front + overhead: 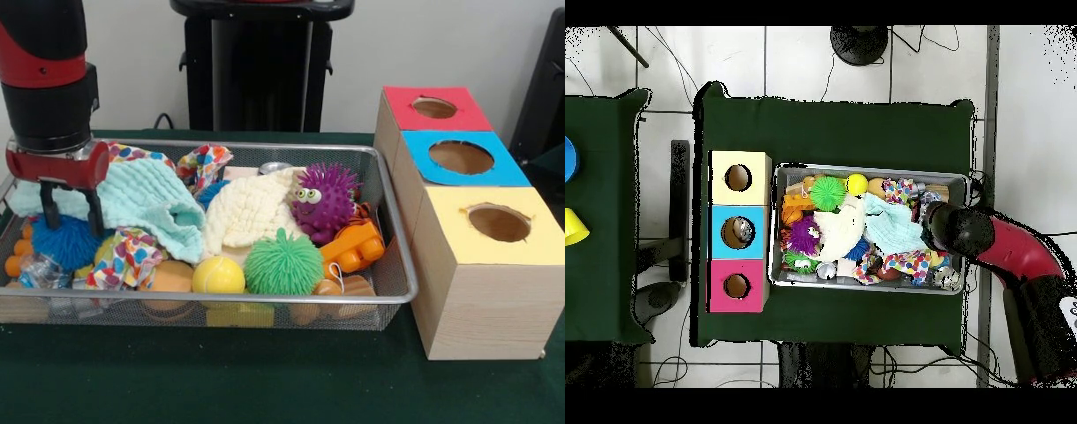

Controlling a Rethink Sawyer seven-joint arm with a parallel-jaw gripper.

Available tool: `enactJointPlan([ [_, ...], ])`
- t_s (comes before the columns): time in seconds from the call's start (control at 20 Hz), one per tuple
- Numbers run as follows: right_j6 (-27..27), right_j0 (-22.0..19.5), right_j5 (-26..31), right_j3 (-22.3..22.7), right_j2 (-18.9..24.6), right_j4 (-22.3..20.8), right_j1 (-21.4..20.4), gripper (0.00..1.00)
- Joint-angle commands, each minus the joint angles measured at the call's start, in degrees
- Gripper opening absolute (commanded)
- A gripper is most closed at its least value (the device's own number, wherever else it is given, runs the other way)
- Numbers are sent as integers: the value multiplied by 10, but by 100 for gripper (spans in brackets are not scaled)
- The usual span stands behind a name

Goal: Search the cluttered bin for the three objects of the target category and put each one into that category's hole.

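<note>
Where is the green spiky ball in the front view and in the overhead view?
Front view: the green spiky ball lies in the bin, near its front edge, right of the yellow ball.
Overhead view: the green spiky ball lies at the bin's top edge, left of the yellow ball.
Shared landmark: the yellow ball beside it.

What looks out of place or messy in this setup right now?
Nothing is spilled or broken. The wire bin is simply cluttered: a mint cloth and a cream cloth drape over the toys, hiding some. The holes in the yellow box and blue box have rough-cut edges. The claw hangs open over the bin's end.
</note>
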Motion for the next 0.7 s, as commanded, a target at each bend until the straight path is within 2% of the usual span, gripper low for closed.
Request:
enactJointPlan([
  [0.05, -11, -3, 70, -35, 43, 21, 38, 100],
  [0.45, -24, 9, 96, -81, 42, 14, 47, 100],
  [0.7, -20, 12, 102, -72, 40, 14, 32, 100],
])
